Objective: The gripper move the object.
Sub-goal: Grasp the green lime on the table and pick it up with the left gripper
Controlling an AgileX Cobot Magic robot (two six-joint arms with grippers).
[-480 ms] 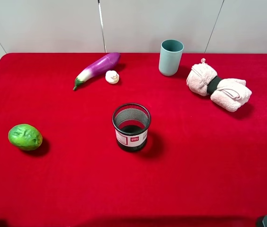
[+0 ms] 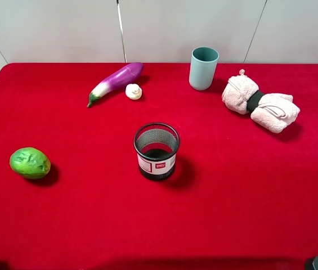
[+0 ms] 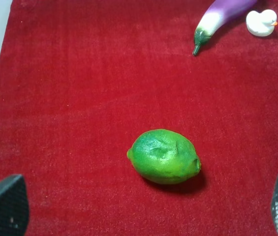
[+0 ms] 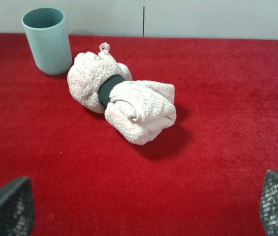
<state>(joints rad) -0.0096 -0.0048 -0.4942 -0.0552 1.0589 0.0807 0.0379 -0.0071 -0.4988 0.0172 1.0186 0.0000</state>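
Note:
The bumpy bright-green lime-like fruit [image 2: 30,163] lies on the red cloth at the left of the table. In the left wrist view it [image 3: 164,156] lies ahead of my left gripper [image 3: 143,209], between the lines of its two black fingertips, which stand wide apart at the frame's lower corners. The gripper is open, empty and apart from the fruit. My right gripper [image 4: 143,209] is open and empty too, its mesh-textured fingertips wide apart, short of the rolled towel [image 4: 124,102]. In the high view only slivers of the arms show at the bottom corners.
A black mesh cup [image 2: 156,150] stands at the table's middle. A purple eggplant [image 2: 116,82] and a small white toy duck [image 2: 133,91] lie at the back left. A teal cup [image 2: 204,68] and a pink rolled towel [image 2: 260,104] are at the back right.

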